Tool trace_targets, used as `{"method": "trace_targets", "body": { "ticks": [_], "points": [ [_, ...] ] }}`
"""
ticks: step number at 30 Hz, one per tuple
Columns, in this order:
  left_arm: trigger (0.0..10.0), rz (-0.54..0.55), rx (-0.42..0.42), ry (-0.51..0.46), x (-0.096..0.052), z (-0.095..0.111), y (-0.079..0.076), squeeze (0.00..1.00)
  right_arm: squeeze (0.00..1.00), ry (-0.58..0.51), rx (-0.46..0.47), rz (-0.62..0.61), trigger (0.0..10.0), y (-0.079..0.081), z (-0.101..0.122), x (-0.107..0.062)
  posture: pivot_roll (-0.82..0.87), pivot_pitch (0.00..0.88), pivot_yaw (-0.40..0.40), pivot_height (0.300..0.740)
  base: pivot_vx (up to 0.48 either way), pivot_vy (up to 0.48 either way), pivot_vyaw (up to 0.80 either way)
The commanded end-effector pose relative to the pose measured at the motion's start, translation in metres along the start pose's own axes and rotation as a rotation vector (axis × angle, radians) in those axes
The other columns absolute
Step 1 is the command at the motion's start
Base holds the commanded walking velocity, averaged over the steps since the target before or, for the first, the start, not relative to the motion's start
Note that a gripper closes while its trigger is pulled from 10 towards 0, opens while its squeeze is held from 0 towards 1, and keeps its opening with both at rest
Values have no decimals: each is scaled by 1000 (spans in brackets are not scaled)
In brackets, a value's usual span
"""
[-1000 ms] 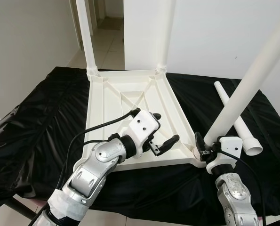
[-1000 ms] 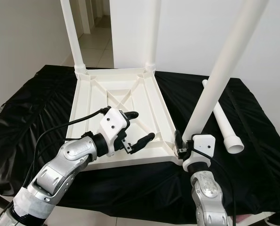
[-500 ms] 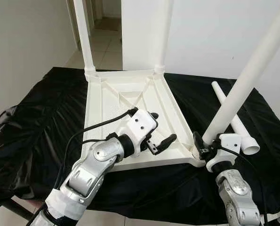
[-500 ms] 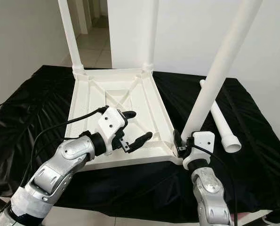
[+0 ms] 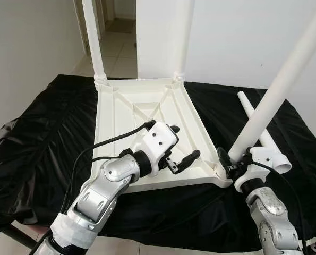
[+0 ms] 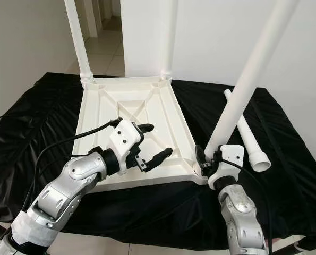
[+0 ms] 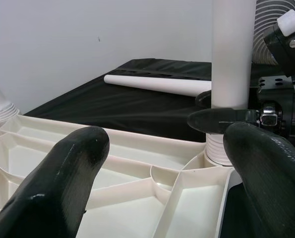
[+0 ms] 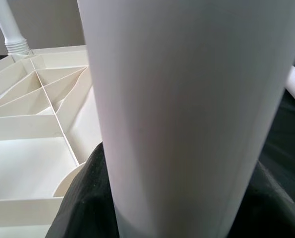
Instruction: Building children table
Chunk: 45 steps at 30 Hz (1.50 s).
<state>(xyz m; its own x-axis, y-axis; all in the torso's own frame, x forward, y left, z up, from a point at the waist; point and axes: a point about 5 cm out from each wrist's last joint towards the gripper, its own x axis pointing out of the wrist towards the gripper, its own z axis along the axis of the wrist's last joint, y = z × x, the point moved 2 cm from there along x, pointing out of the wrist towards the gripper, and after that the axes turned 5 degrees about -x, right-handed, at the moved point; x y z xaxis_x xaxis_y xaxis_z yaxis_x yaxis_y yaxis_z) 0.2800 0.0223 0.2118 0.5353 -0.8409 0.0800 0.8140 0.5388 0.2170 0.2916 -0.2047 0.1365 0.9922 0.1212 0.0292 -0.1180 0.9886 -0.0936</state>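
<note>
Centrally, a white ribbed children's table [image 5: 147, 111] lies upside down on the black-draped tabletop [image 5: 41, 133]; the right tool [image 5: 228, 164] clamps a leg [image 5: 269, 106] at lower right, the left tool [image 5: 181, 146] spread wide above it.

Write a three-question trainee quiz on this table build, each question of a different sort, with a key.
1. True or false: the left gripper is clamped on a leg.
2. How many legs stand in the tabletop, counting the one the right gripper holds? A) one B) two C) three D) four
3. Where is the spare leg?

Key
1. False. Its jaws are open above the tabletop's ribbed underside, holding nothing.
2. C. Two stand at the far corners, and the held leg is at the near right corner.
3. Lying on the black cloth, to the right of the tabletop.
</note>
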Motion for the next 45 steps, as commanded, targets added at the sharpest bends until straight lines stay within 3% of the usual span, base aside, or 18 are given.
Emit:
{"method": "trace_targets", "body": {
  "ticks": [1, 10, 15, 18, 23, 31, 38, 42, 45],
  "points": [
    [10000, -53, -10, 1, -2, 1, -6, 0, 0, 245, 64, -13, 10000, -1, -49, -12, -5, 87, 26, 740, 0, 0, 0],
    [10000, -58, -13, 0, -1, 1, -8, 0, 0, 262, 133, -29, 10000, -6, -48, -6, -3, 83, 25, 740, 0, 0, 0],
    [10000, -56, -13, -2, -1, 1, -8, 0, 0, 216, 82, -22, 10000, -6, -44, -7, -1, 77, 16, 740, 0, 0, 0],
    [10000, -48, -17, -6, -1, 2, -8, 0, 0, 130, 61, 4, 10000, 1, -39, -15, -1, 75, 11, 740, 0, 0, 0],
    [10000, -43, -19, -9, -1, 2, -7, 0, 0, 31, -53, 51, 10000, 10, -32, -23, -4, 76, 13, 740, 0, 0, 0],
    [10000, -43, -17, -11, -1, 4, -5, 0, 0, 18, -144, 69, 10000, 7, -31, -25, -10, 87, 19, 740, 0, 0, 0],
    [10000, -40, -18, -12, -1, 5, -5, 0, 0, 15, -109, 63, 10000, 5, -39, -34, -7, 94, 15, 740, 0, 0, 0],
    [10000, -37, -22, -12, -2, 5, -5, 0, 0, 15, -176, 97, 10000, 9, -40, -37, -11, 97, 17, 740, 0, 0, 0],
    [10000, -39, -23, -11, -2, 4, -5, 0, 0, 19, -171, 99, 10000, 8, -38, -35, -13, 98, 19, 740, 0, 0, 0]
  ]
}}
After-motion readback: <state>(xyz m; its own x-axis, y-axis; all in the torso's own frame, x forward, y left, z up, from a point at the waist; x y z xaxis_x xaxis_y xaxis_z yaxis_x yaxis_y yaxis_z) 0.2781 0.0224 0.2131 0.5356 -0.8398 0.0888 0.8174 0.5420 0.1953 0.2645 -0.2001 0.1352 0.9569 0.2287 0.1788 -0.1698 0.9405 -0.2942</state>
